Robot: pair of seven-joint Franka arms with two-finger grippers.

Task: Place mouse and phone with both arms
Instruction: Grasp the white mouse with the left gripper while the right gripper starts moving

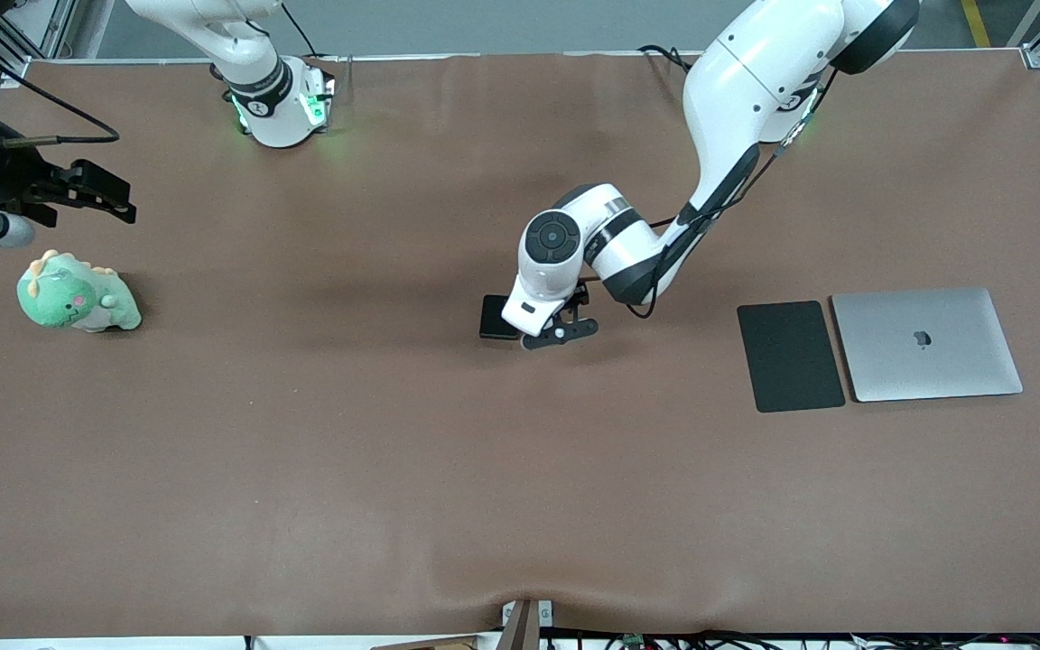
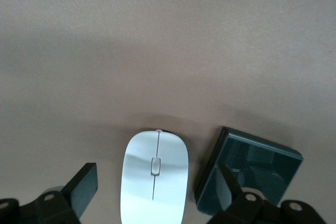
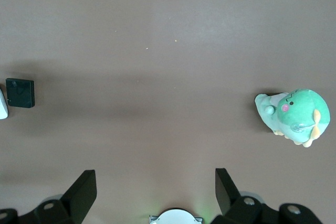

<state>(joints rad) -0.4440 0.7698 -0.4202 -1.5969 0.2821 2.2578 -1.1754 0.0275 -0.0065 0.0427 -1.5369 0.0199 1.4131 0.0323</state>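
Observation:
The white mouse (image 2: pixel 155 182) lies on the brown table between the open fingers of my left gripper (image 2: pixel 156 190), with gaps on both sides. In the front view the left gripper (image 1: pixel 563 327) hangs low at the table's middle and its wrist hides the mouse. The black phone (image 1: pixel 497 318) lies beside the mouse toward the right arm's end; it also shows in the left wrist view (image 2: pixel 252 174), partly covered by one finger (image 2: pixel 228 184). My right gripper (image 1: pixel 114 194) is open and empty, held in the air to one side of the plush toy at the right arm's end; its fingers (image 3: pixel 84 190) frame bare table.
A green plush dinosaur (image 1: pixel 76 296) sits near the right arm's end of the table; it also shows in the right wrist view (image 3: pixel 294 115). A matte black mouse pad (image 1: pixel 789 355) and a closed silver laptop (image 1: pixel 926 343) lie side by side toward the left arm's end.

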